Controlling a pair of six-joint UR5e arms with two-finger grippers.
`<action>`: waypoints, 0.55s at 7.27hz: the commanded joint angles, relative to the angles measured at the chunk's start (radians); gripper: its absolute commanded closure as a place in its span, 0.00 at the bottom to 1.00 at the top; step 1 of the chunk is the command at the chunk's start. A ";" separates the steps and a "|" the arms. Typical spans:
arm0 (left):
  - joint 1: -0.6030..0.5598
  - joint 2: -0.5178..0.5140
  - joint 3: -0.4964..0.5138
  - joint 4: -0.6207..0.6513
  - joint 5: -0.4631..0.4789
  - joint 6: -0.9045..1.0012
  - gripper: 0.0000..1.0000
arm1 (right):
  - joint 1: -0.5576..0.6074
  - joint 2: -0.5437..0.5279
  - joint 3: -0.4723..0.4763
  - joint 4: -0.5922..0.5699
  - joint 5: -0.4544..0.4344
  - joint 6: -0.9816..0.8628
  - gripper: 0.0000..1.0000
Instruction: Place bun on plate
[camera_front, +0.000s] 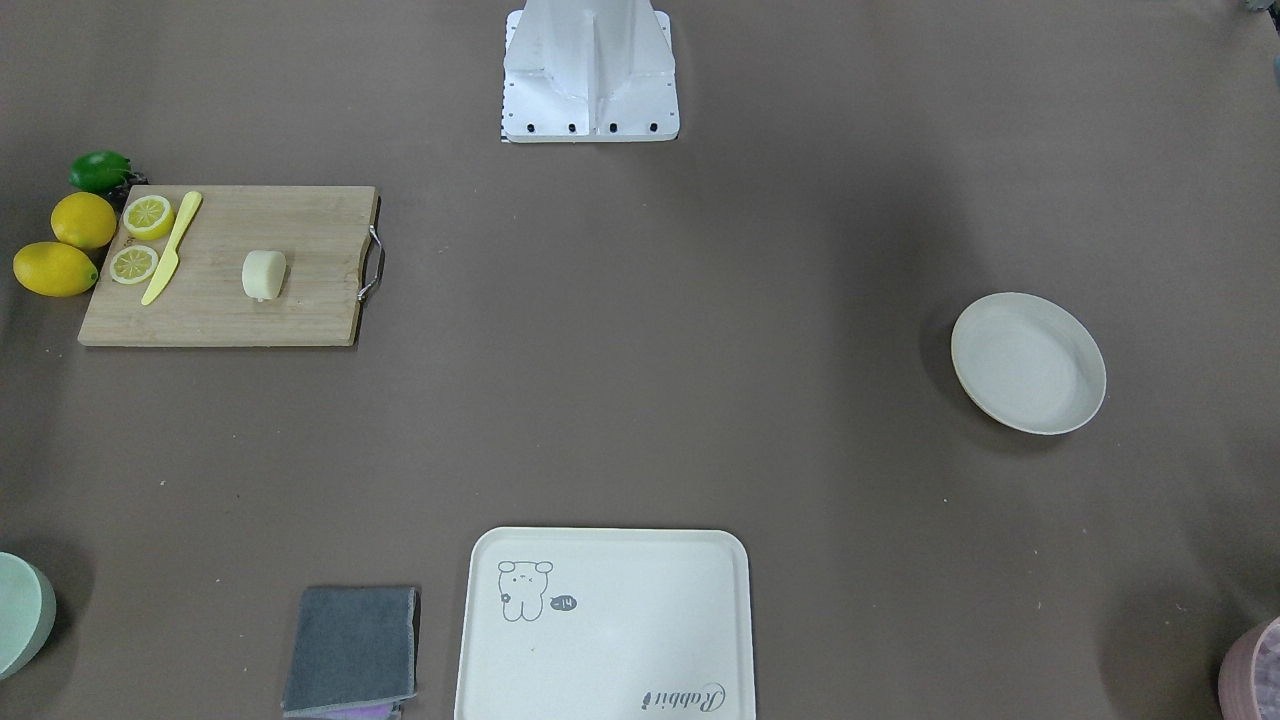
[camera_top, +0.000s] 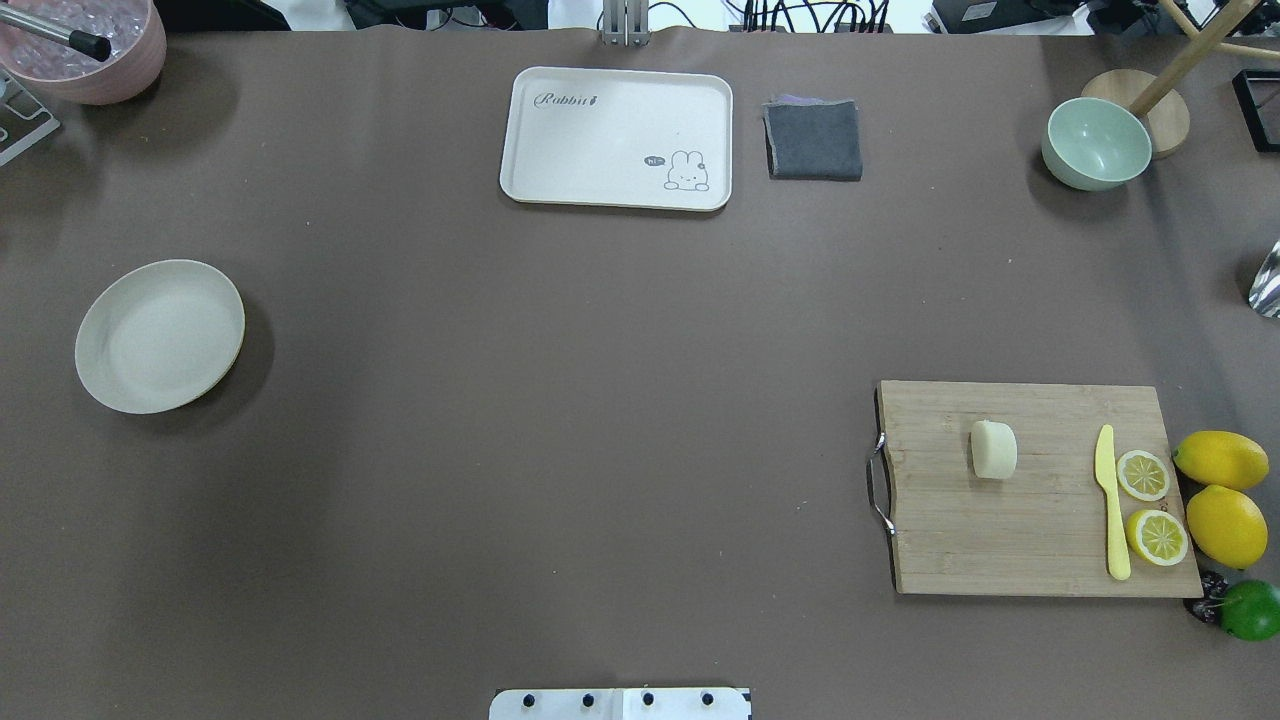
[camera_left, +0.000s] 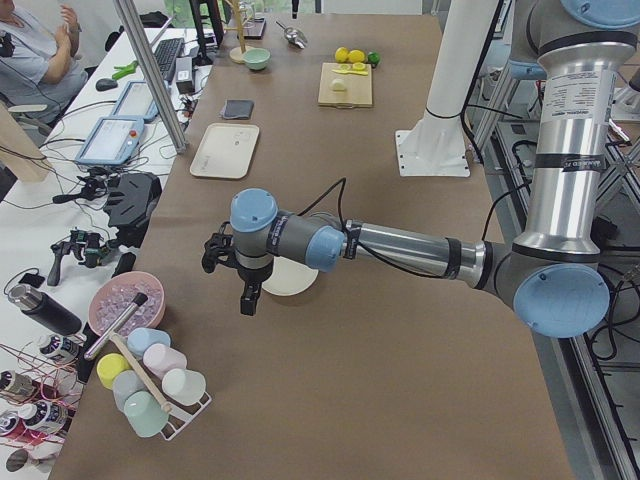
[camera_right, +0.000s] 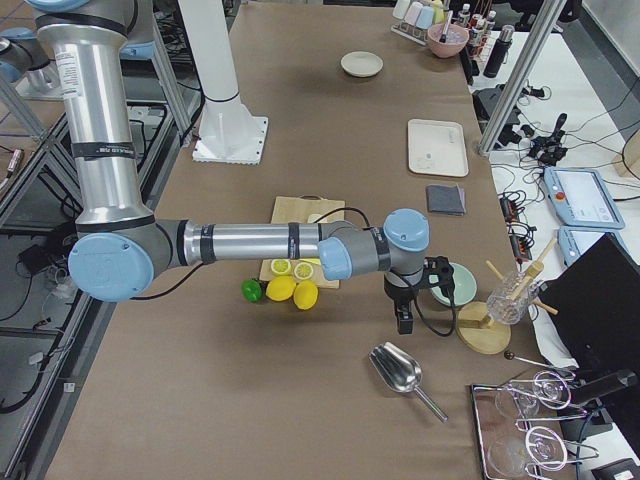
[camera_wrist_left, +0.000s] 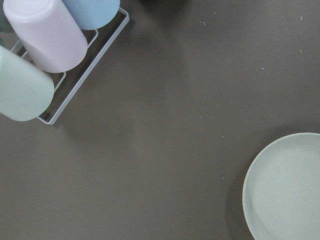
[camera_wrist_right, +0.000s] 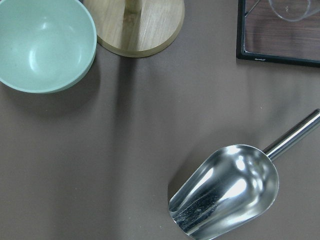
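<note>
The pale cream bun (camera_front: 264, 274) (camera_top: 993, 449) lies on a wooden cutting board (camera_top: 1040, 520) on the robot's right side of the table. Far across on the left side sits the round off-white plate (camera_front: 1028, 362) (camera_top: 160, 335), with nothing on it. My left gripper (camera_left: 240, 285) shows only in the exterior left view, hanging above the table just beyond the plate (camera_left: 295, 280); it is open. My right gripper (camera_right: 404, 318) shows only in the exterior right view, past the board near a green bowl (camera_right: 452, 282); it is open too.
On the board lie a yellow knife (camera_top: 1110, 500) and two lemon slices (camera_top: 1143, 474); whole lemons (camera_top: 1220, 458) and a lime (camera_top: 1252, 609) sit beside it. A rabbit tray (camera_top: 617, 137), grey cloth (camera_top: 814, 139), green bowl (camera_top: 1095, 143), metal scoop (camera_wrist_right: 225, 192) and cup rack (camera_wrist_left: 75, 70) stand around.
</note>
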 joint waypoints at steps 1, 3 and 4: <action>-0.001 0.001 -0.023 -0.001 0.002 0.002 0.02 | 0.002 -0.003 -0.002 0.000 0.000 -0.001 0.00; 0.008 0.001 -0.024 0.000 0.005 0.008 0.02 | 0.002 -0.006 -0.001 0.003 -0.002 -0.001 0.00; 0.010 0.001 -0.018 0.000 0.003 0.001 0.02 | 0.002 -0.006 0.002 0.005 -0.002 0.004 0.00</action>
